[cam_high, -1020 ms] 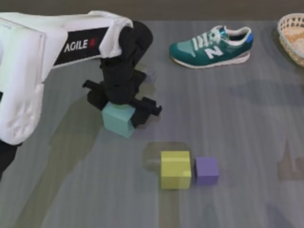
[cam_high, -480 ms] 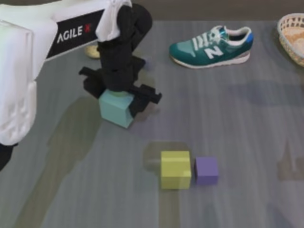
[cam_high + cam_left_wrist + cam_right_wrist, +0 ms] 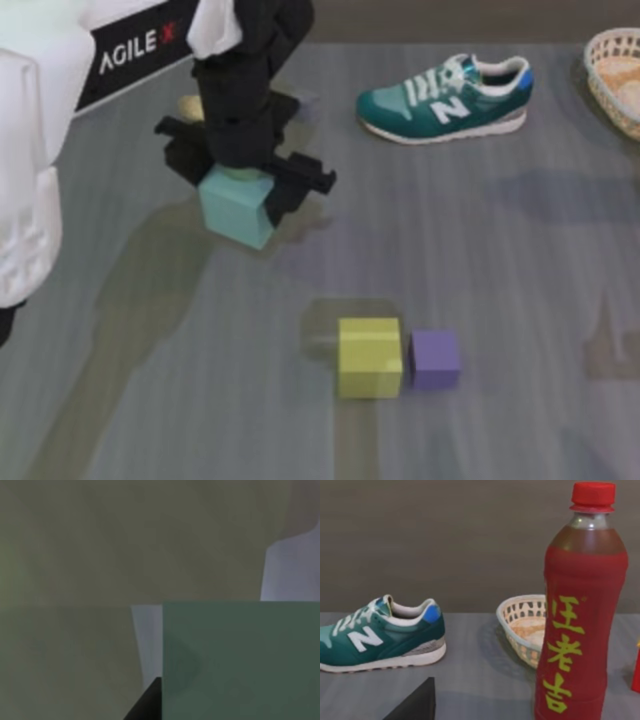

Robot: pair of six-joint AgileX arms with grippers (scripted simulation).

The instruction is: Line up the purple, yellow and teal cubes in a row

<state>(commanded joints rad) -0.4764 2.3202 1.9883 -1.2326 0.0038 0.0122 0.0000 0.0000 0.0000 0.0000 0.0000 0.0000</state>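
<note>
A dark teal sneaker with white laces and a woven basket lie well beyond the mid-sized matte yellow cube; the small matte purple cube sits just beside the yellow cube. The left gripper has its fingers closed against the large pale teal cube, up and left of the yellow cube above the grey tabletop. The right gripper's finger opening cannot be determined.

grey surface, yellow cube just beside purple cube, sneaker and basket at the far edge, red bottle
</note>
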